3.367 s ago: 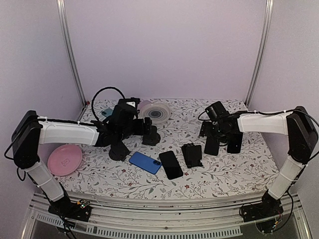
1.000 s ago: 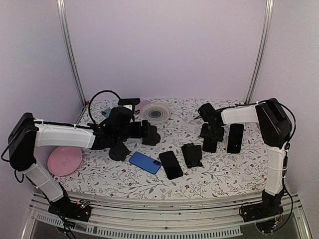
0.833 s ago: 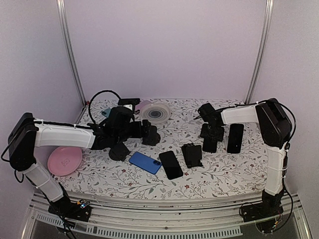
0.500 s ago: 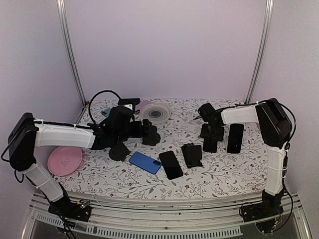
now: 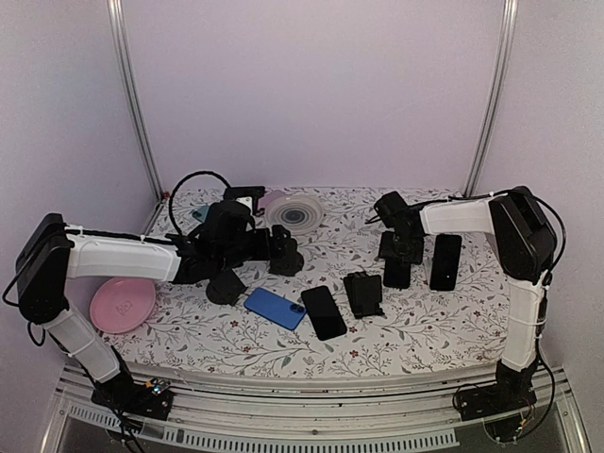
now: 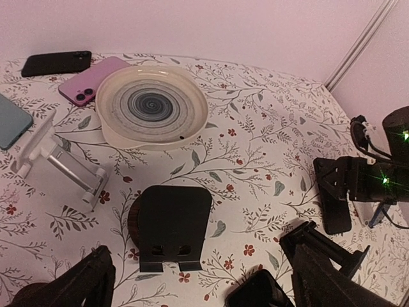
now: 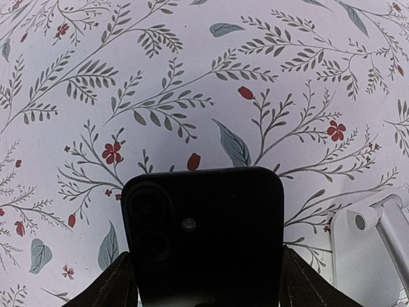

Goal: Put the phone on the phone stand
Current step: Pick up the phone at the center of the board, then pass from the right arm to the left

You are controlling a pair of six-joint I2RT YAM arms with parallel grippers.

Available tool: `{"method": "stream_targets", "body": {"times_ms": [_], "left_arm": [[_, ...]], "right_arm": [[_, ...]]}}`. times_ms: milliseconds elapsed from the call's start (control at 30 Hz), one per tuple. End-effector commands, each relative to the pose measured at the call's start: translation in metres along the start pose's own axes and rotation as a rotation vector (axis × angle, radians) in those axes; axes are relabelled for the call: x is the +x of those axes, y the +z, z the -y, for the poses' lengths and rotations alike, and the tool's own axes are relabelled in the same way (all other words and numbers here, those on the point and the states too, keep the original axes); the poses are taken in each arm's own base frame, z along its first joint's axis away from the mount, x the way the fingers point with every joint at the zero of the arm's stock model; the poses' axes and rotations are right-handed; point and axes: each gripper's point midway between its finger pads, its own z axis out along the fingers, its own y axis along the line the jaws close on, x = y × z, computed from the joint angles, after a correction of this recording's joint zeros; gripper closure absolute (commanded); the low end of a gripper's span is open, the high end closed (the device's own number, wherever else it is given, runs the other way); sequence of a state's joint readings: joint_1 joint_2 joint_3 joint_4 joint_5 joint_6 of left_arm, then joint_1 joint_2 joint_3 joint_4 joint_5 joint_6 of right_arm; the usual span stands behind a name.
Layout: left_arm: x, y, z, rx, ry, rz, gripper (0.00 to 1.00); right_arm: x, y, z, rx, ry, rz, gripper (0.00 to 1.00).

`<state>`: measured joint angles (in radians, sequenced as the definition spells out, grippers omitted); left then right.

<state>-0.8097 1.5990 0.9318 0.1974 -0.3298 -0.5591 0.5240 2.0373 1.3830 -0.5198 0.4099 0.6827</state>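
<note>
While the right fingers (image 7: 121,284) grip a black phone (image 7: 203,236) by its long edges, camera end pointing outward, the left fingers (image 6: 319,268) stand spread wide with nothing between them. The left pair flanks a black phone stand (image 6: 171,227) that sits upright on its round base on the floral table (image 5: 425,330).

The gripped phone is well to the right of that stand, held over the table's printed leaves and sprigs. Whether its lower end touches the surface cannot be told from these views. Beyond it, farther right of the stand, a second dark handset (image 5: 444,261) stands propped in a white holder.

Behind the stand rests a striped bowl (image 6: 152,109), and a pink phone (image 6: 96,80) lies partly tucked under its far left rim. Left of the stand is a white folding stand (image 6: 61,163).

Nearer the arm bases than the stand, a blue phone (image 5: 275,308) and a third dark handset (image 5: 323,311) lie side by side. A pink plate (image 5: 123,302) sits far to the stand's left, beneath the left arm.
</note>
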Motion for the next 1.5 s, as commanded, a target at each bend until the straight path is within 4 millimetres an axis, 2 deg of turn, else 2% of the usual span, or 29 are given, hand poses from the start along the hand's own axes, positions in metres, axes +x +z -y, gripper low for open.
{"method": "stream_targets", "body": {"times_ms": [0, 867, 1133, 1467], "left_arm": [[0.008, 0.002, 0.007, 0.032, -0.010, -0.011, 0.03], [0.017, 0.010, 0.026, 0.131, -0.039, -0.043, 0.04], [0.016, 0.018, 0.052, 0.247, -0.031, -0.050, 0.04], [0.013, 0.014, 0.090, 0.405, -0.032, -0.049, 0.07]], "right_arm": [[-0.027, -0.028, -0.006, -0.029, 0.011, 0.078, 0.45], [-0.031, -0.045, -0.003, -0.014, -0.025, 0.116, 0.46], [-0.051, -0.078, -0.014, -0.060, -0.043, 0.191, 0.46], [-0.070, -0.145, -0.044, -0.205, -0.048, 0.298, 0.46]]}}
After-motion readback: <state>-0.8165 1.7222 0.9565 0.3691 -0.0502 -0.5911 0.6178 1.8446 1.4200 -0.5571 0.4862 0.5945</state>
